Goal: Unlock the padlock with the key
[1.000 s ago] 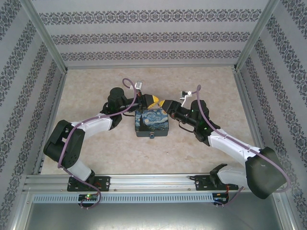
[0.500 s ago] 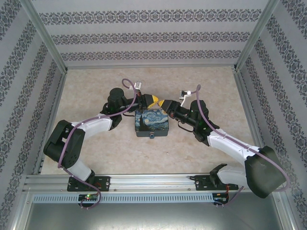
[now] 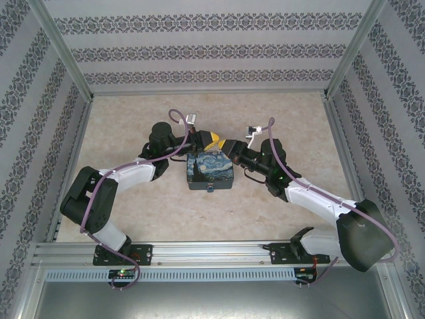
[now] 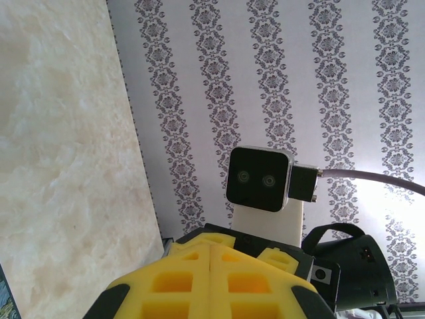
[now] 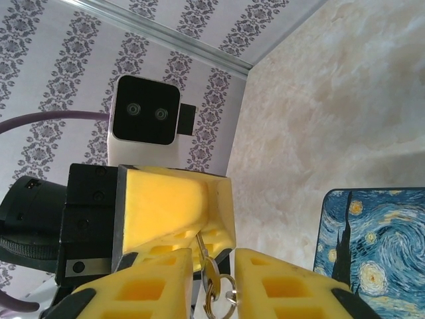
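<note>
Left gripper (image 5: 174, 211), its yellow foam-padded fingers pressed flat together with no gap between them, pinches the tip of a tiny, thin silvery metal key (image 5: 210, 269) just above the far edge of a rectangular box (image 3: 210, 169) printed with a blue swirling night-sky painting. From its own wrist the same gripper (image 4: 211, 256) shows a single closed seam between the pads, with the boxy white-and-black camera (image 4: 259, 178) of the facing arm right behind them.

Right gripper (image 5: 216, 264) meets it head-on from the right of the box, jaws narrow. The key's brassy head and a small wire ring (image 5: 224, 297) sit in the slim gap between its yellow fingers (image 5: 151, 287). Whether the pads actually press on the key cannot be told. The key's shank runs from that gap straight up into the left gripper's pads.

Seen from above, the two yellow tips, left (image 3: 212, 140) and right (image 3: 229, 147), come together over the box's far edge, the black arms spreading out to either side. A corner of the painted lid (image 5: 372, 246) lies beside the right fingers.

The tiny blue-bodied padlock (image 3: 210, 189) sits at the middle of the box's near edge, on the opposite side of the box from the key and apart from both grippers. The box rests on a marbled beige table (image 3: 133, 119) ringed by patterned grey-striped walls (image 3: 212, 40).
</note>
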You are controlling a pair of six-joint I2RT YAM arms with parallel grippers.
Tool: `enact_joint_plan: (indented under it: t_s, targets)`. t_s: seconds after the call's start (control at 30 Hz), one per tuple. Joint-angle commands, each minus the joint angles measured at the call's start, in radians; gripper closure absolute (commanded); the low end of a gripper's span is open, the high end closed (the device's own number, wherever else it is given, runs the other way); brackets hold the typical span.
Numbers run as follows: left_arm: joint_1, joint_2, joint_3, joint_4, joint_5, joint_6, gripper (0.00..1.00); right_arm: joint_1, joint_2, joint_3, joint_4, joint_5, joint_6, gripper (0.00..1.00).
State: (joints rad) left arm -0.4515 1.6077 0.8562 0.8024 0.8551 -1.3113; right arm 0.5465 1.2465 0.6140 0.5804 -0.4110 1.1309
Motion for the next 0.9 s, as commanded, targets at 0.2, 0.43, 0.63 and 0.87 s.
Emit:
enact_joint_plan:
  t_s: [0.2, 0.43, 0.63, 0.87]
  targets:
    - [-0.005, -0.005, -0.02, 0.085, -0.01, -0.005, 1.0, 0.01, 0.009, 0.033, 0.039, 0.014, 0.006, 0.84]
    - [-0.006, -0.004, -0.031, 0.094, -0.019, -0.009, 1.0, 0.01, 0.01, 0.036, 0.037, 0.012, 0.011, 0.96]
    - [-0.007, -0.005, -0.03, 0.096, -0.024, -0.013, 1.0, 0.009, 0.005, 0.031, 0.04, 0.011, 0.016, 1.0]
    - [0.007, -0.091, -0.056, -0.05, -0.107, 0.044, 0.39, -0.015, -0.008, 0.0, 0.012, 0.018, 0.038, 1.0]
